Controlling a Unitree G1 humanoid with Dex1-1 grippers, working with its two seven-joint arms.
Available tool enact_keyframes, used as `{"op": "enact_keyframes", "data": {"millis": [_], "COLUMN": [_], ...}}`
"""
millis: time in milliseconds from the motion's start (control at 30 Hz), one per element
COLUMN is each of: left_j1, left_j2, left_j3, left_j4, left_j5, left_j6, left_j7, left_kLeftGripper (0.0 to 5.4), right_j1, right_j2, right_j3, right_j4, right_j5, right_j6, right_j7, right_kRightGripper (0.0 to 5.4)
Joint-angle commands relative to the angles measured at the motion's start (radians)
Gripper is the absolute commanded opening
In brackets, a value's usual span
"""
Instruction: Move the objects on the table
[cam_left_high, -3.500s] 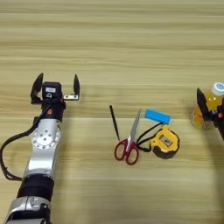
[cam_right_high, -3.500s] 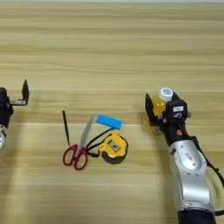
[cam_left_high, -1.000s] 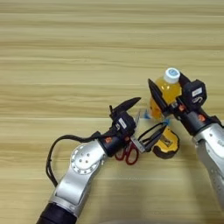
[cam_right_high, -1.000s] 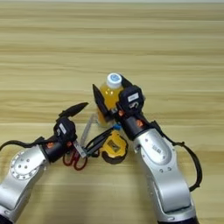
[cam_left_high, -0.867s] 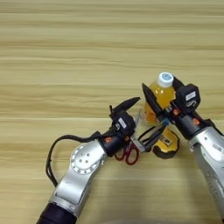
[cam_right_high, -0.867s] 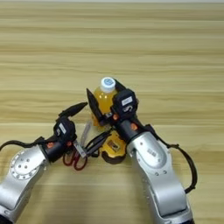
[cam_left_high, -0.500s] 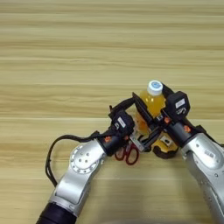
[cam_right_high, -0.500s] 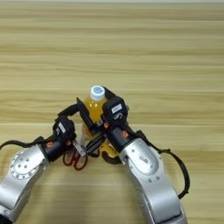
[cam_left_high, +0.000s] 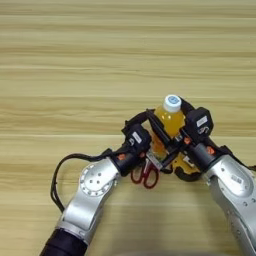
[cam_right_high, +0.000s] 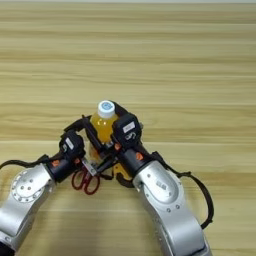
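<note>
in the left eye view, the right gripper pinches the orange juice bottle between its two black fingers, one on each side of the orange body, white cap up. the bottle is held up above the table, about midway across, a little toward the near edge. the left gripper reaches in from the near-left and sits just beside the bottle, its dark fingers close against the right gripper; whether they are spread or pressed together cannot be told. the red-handled scissors lie flat just below the two grippers, only the red loops showing. a bit of the yellow-black tape measure shows under the right arm, toward the near edge.

in the right eye view, the same cluster lies left of centre. the right gripper grips the orange juice bottle, with the left gripper pressed in on its left side. the red-handled scissors lie just nearer the near edge, and the tape measure is mostly hidden beneath the right arm.
</note>
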Motion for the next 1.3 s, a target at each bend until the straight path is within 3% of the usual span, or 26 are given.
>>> {"op": "enact_keyframes", "data": {"millis": [33, 467, 867, 900, 1300], "left_j1": [-0.017, -0.016, -0.011, -0.011, -0.019], "left_j2": [-0.002, 0.000, -0.003, -0.003, -0.007], "left_j3": [0.012, 0.015, 0.012, 0.012, 0.022], "left_j4": [0.016, 0.019, 0.013, 0.014, 0.025], "left_j5": [-0.001, -0.004, -0.007, -0.007, -0.004], "left_j6": [0.002, -0.004, -0.006, -0.006, -0.006], "left_j7": [0.005, -0.006, -0.012, -0.012, -0.004], "left_kLeftGripper": [4.83, 3.59, 3.45, 3.45, 3.41], "right_j1": [-0.008, -0.004, -0.003, -0.003, -0.005], "right_j2": [0.008, 0.014, 0.010, 0.010, 0.019], "right_j3": [0.001, 0.007, 0.013, 0.015, 0.004], "right_j4": [-0.025, -0.020, -0.006, -0.003, -0.011], "right_j5": [0.004, -0.001, -0.011, -0.013, 0.011], "right_j6": [-0.002, -0.002, -0.006, -0.008, -0.045], "right_j7": [0.005, 0.008, 0.014, 0.015, 0.030], "right_kRightGripper": [3.39, 3.36, 3.36, 3.65, 4.92]}}
